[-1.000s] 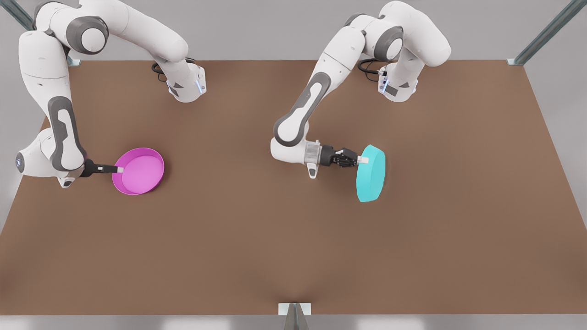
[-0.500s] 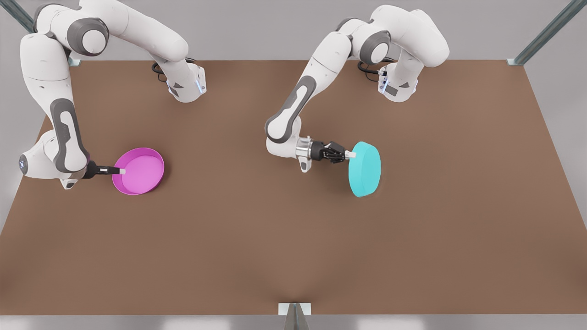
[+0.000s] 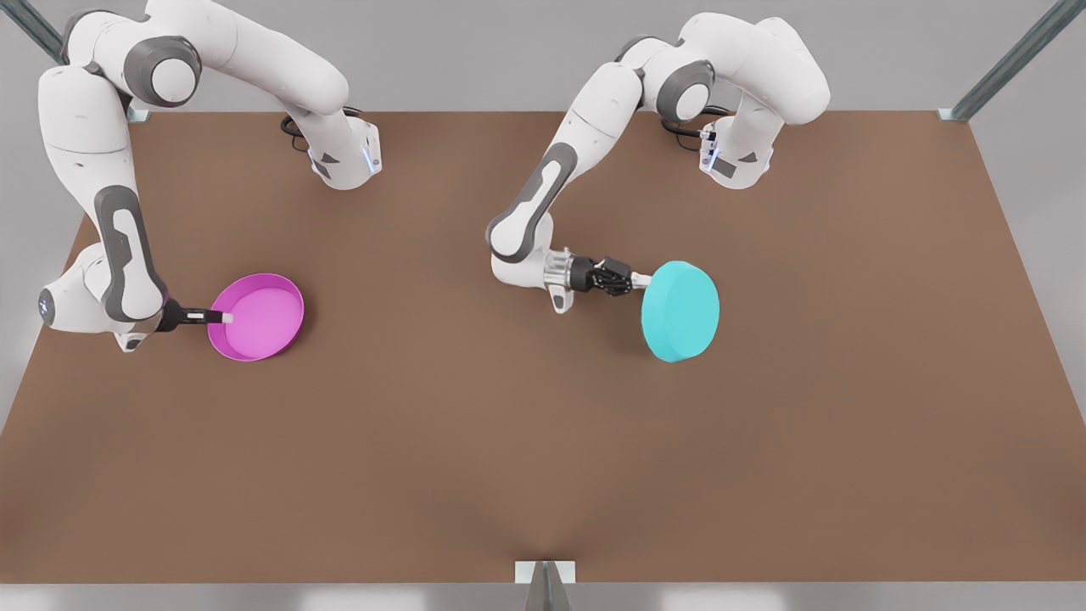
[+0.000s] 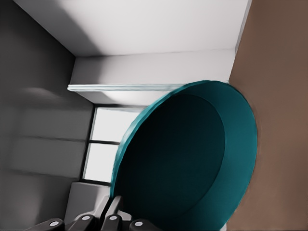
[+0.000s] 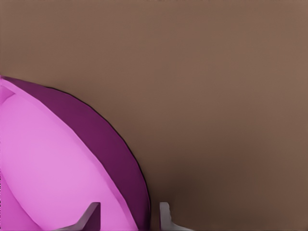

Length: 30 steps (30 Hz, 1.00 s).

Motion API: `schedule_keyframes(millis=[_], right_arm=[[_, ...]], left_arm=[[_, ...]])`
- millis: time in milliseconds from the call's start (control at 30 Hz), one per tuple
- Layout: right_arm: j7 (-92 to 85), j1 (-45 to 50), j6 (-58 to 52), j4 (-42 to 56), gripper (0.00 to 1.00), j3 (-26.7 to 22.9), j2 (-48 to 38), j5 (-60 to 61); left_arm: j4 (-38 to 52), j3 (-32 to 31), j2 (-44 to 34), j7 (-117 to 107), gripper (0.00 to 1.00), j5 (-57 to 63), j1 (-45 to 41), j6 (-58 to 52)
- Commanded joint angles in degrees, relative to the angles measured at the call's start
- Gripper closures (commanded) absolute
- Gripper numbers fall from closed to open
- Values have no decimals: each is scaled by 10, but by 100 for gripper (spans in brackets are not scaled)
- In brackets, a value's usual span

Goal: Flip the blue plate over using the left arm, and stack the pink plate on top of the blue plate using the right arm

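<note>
We find the blue plate (image 3: 680,311) right of centre on the brown table (image 3: 543,441), turned so that its flat plain underside faces the front camera, with its rim edge showing along its 9 o'clock side. It appears tilted and raised by one edge rather than lying flat. In the left wrist view the hollow of the blue plate (image 4: 185,161) faces the camera, dark and in shadow.

The left tool (image 3: 638,279) is clamped on the rim of the blue plate at about its 10 o'clock point in the front view. The left arm (image 3: 543,199) reaches down to it from its base at the table's far edge.

The pink plate (image 3: 257,316) rests on the table, hollow side up, toward the front view's left, well apart from the blue plate. The right tool (image 3: 222,316) sits at its rim at 9 o'clock. In the right wrist view one finger (image 5: 89,217) stands inside the pink plate (image 5: 57,168) and the other outside, straddling the rim; we cannot tell whether they press on it. The right arm (image 3: 119,246) bends down from the table's far left corner.
</note>
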Motion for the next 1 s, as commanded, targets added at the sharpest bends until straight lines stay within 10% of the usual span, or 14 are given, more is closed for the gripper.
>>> schedule_keyframes(millis=[0, 167, 967], right_arm=[[0, 0, 0, 0, 67, 0, 0, 0], [-2, 0, 0, 0, 79, 0, 0, 0], [-1, 24, -177, 155, 79, 64, -12, -2]], left_arm=[[0, 0, 0, -1, 72, -14, 0, -1], [7, -15, 9, -5, 13, -14, 0, -11], [147, -122, 54, -5, 11, -64, 2, -52]])
